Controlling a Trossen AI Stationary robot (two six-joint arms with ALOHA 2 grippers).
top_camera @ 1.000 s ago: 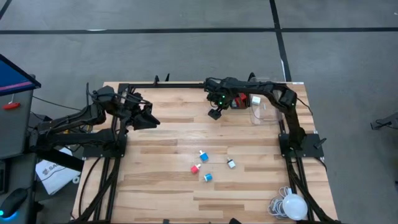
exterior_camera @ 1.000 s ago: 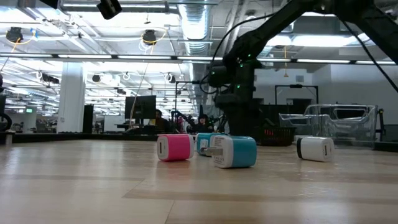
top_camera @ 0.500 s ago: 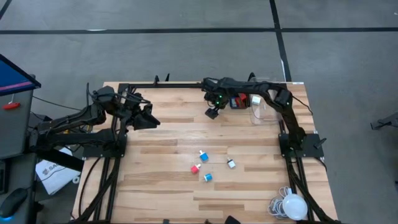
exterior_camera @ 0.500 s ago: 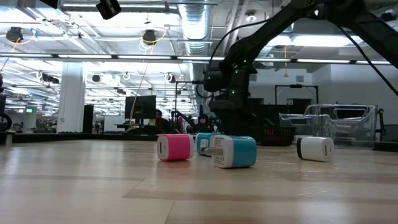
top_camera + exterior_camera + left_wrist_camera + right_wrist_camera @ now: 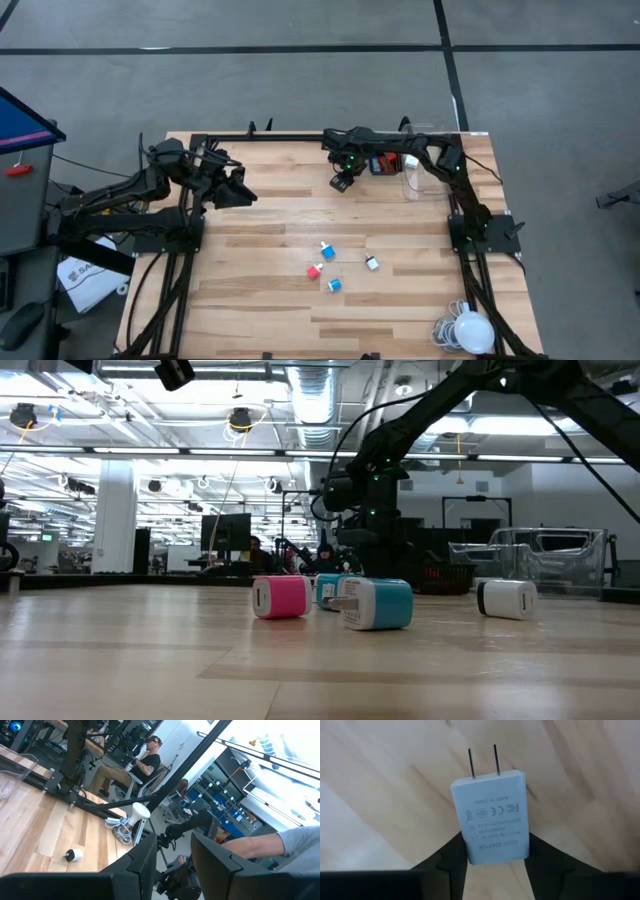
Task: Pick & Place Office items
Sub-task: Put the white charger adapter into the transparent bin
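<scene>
At the far middle of the wooden counter [image 5: 260, 300], the right claw [image 5: 342, 182] is down at the boards with its two dark fingers [image 5: 445, 862] closed on a pale blue-white plug adapter [image 5: 491, 817]. The wrist view shows the adapter pinched at its lower sides, its printed face toward the camera and its two metal prongs pointing away from the claw, with bare wood beneath. Just beyond this arm, at the far right of the counter, sits a clear bin [image 5: 418, 172] with a white piece inside, beside a dark basket of red pieces that are too small to tell apart. Four more office items lie loose near the middle of the counter: a blue adapter [image 5: 327, 250], a pink-red adapter [image 5: 314, 271], a second blue adapter [image 5: 335, 285] and a white adapter [image 5: 371, 263], close together but not touching in the overhead view. From counter level the pink one [image 5: 279, 598] lies on its side just beside a blue one [image 5: 378, 604] whose prongs point toward it, and the white one [image 5: 507, 599] rests apart to one side. A white round lamp [image 5: 470, 331] with its coiled cable sits at the near right corner. The left claw [image 5: 240, 193] waits over the far left part of the counter, its fingers [image 5: 142, 862] parted with nothing between them. A seated person [image 5: 135, 765] shows in the room beyond the counter.
</scene>
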